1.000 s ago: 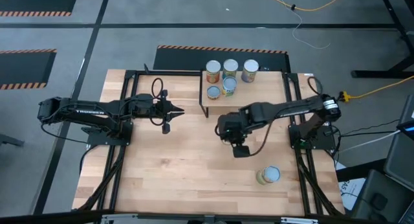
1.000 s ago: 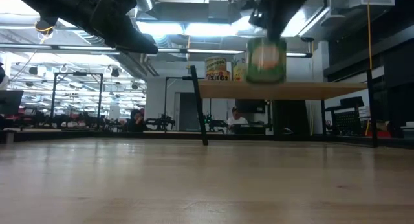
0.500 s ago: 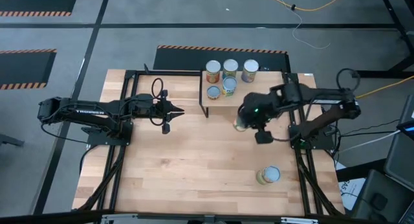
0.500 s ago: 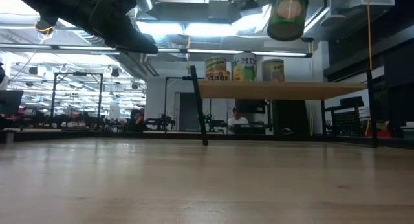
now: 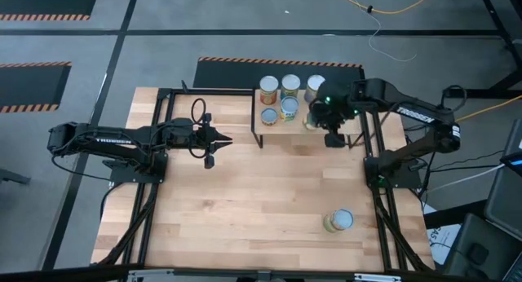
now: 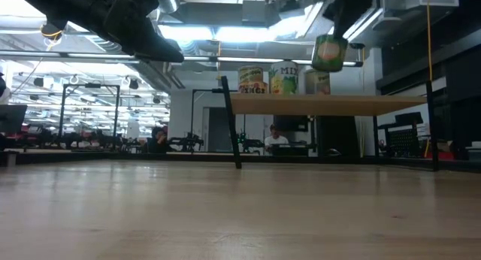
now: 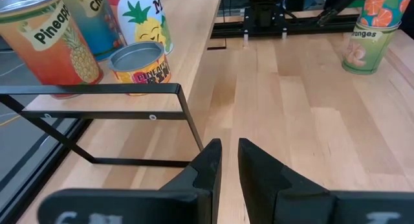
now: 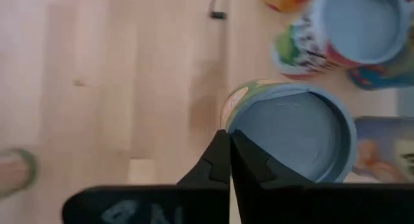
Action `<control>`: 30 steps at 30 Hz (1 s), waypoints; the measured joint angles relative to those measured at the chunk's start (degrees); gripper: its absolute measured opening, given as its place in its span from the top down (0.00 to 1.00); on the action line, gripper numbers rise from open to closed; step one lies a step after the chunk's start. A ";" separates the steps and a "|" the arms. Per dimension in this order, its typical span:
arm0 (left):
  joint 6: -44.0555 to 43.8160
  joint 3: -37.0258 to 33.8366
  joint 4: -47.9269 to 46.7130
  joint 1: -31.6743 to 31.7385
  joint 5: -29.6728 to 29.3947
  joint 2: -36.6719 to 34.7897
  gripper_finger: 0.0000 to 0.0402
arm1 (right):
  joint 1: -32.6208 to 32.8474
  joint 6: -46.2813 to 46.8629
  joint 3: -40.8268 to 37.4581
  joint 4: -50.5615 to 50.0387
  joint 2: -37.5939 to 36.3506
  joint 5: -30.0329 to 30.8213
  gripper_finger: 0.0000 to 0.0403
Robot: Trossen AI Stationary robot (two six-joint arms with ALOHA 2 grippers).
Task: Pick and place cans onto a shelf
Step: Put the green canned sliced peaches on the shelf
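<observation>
The shelf (image 5: 285,137) stands at the table's far middle, and several cans (image 5: 289,88) stand upright on its wood board (image 6: 353,104). My right gripper (image 5: 329,119) hovers over the board's right part, shut on a green-labelled can (image 6: 329,52). Two other cans, one stacked on the other, stand on the table near the front right. My left gripper (image 5: 218,142) waits left of the shelf, well above the table; its fingers (image 7: 208,164) are a narrow gap apart with nothing between them. My right gripper pinches the can's top rim (image 8: 237,125) on one side between its two fingers (image 8: 220,160). They come from above, pointing steeply down. The can hangs below them, slightly tilted, clear of the shelf board and beside the cans standing there.
The shelf's thin black frame (image 7: 97,89) runs along the board's edge, with a slanted leg (image 6: 231,123) at its left end. Black rails (image 5: 151,209) border the table's left and right sides. Bare wood tabletop (image 5: 245,200) fills the middle and front.
My right gripper has swung from over the table's middle toward the far right and upward, carrying the green-labelled can with it. The can is now over the shelf's right part, above the board.
</observation>
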 joint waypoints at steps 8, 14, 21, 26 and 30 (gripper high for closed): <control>-0.01 0.00 0.00 0.00 0.00 0.00 0.89 | -7.16 -3.26 -5.44 2.34 0.34 -0.12 0.99; -0.02 0.00 0.00 0.00 0.00 0.00 0.89 | -8.44 -4.52 -9.95 4.13 0.43 -0.21 0.99; -0.03 0.00 0.00 0.00 0.00 0.00 0.89 | -8.49 -6.18 -10.39 6.74 0.43 -0.20 0.99; -0.04 0.00 0.00 0.00 0.00 0.00 0.89 | -8.49 -6.25 -10.39 7.44 0.43 -0.18 0.99; -0.05 0.00 0.00 0.00 0.00 0.00 0.89 | -8.49 -6.25 -10.39 7.43 0.43 -0.16 0.97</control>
